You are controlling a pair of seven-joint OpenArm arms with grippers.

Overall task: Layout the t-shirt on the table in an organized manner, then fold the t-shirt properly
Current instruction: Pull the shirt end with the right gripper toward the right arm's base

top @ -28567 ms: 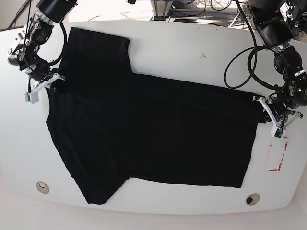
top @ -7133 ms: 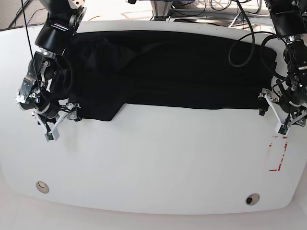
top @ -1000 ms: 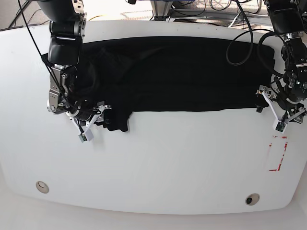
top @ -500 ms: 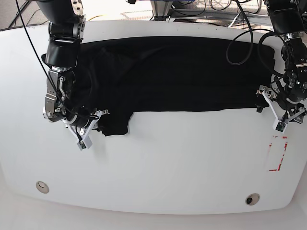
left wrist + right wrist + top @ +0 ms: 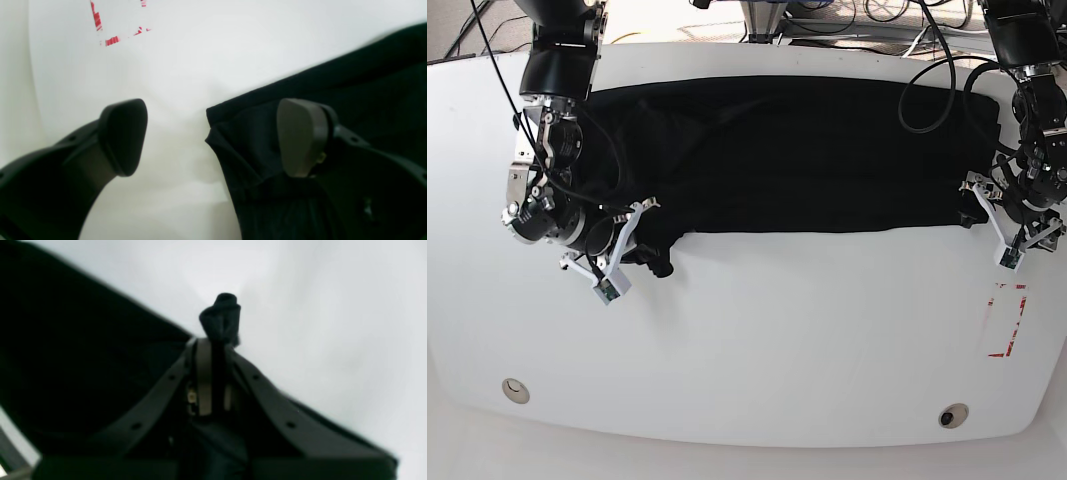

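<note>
We see a big, soft black cloth t-shirt (image 5: 797,150) lying on a wide, shiny white table (image 5: 777,350). The shirt is folded into a long band across the far half of the table, from one arm to the other. The near half of the table is bare white.

Our right gripper (image 5: 627,265) sits on the left side of the base view, at the near corner of the shirt. In the right wrist view its two jaws are pressed together on a small bunch of the black cloth (image 5: 222,318), and a little bit of cloth pokes out past the tips. That corner of the shirt looks crumpled and hangs down a little toward us.

Our left gripper (image 5: 213,136) is on the right side of the base view, at the other end of the shirt. Its jaws stand wide apart and hold nothing. One fingertip (image 5: 125,133) is over the white table. The other fingertip (image 5: 298,133) is over the black cloth, at the shirt's corner.

A red dashed box mark (image 5: 1005,320) is painted on the table near this gripper, apart from the shirt. Two small round holes (image 5: 515,388) sit near the front edge of the table.
</note>
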